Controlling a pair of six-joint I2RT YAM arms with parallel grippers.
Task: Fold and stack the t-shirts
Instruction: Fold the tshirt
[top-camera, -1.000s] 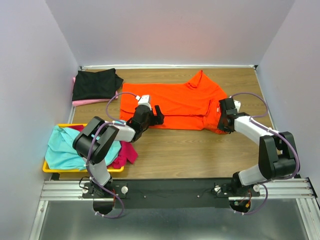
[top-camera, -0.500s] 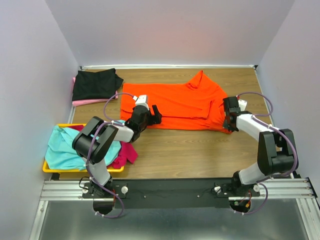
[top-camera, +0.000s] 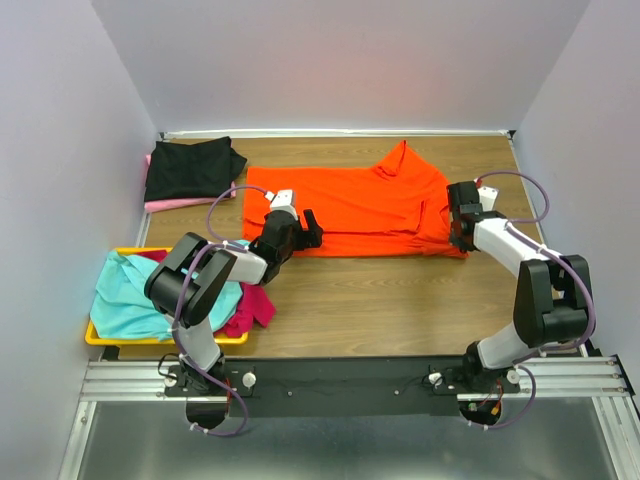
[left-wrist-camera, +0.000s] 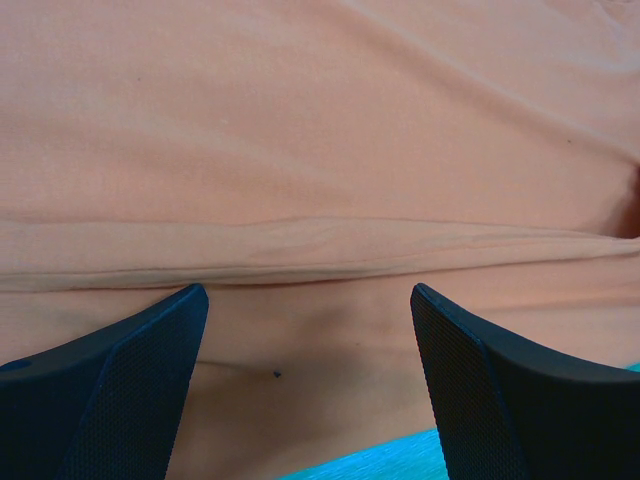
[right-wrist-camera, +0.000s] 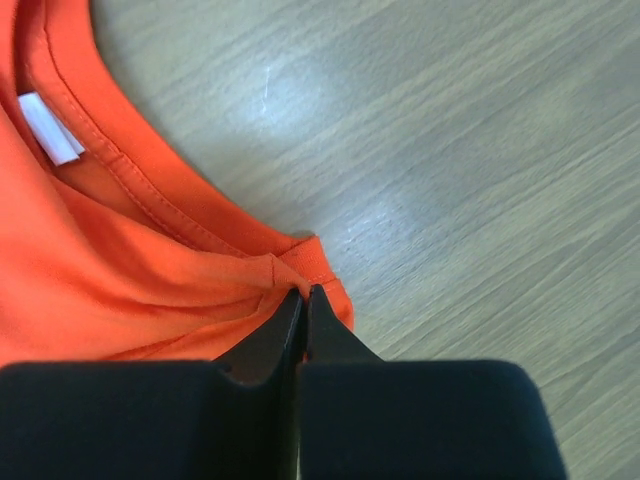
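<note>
The bright orange t-shirt (top-camera: 350, 205) lies spread across the far middle of the wooden table. My left gripper (top-camera: 314, 229) is open, low over the shirt's near edge towards its left end. In the left wrist view both fingers (left-wrist-camera: 130, 370) lie just short of a long fold in the orange cloth (left-wrist-camera: 320, 150), with the gripper (left-wrist-camera: 308, 300) empty. My right gripper (top-camera: 458, 238) is shut on the shirt's right end. In the right wrist view its tips (right-wrist-camera: 305, 292) pinch a bunched bit of orange edge (right-wrist-camera: 150, 270) beside the collar and its white tag (right-wrist-camera: 48, 127).
A folded black shirt (top-camera: 190, 168) lies on a pale pink one (top-camera: 168, 205) at the far left. A yellow tray (top-camera: 100, 340) at the near left holds a teal shirt (top-camera: 125, 295) and a magenta shirt (top-camera: 252, 305). Walls close the left, back and right.
My right gripper has moved away from me and slightly right, drawing the shirt's right end with it. My left gripper has shifted slightly left along the near edge.
</note>
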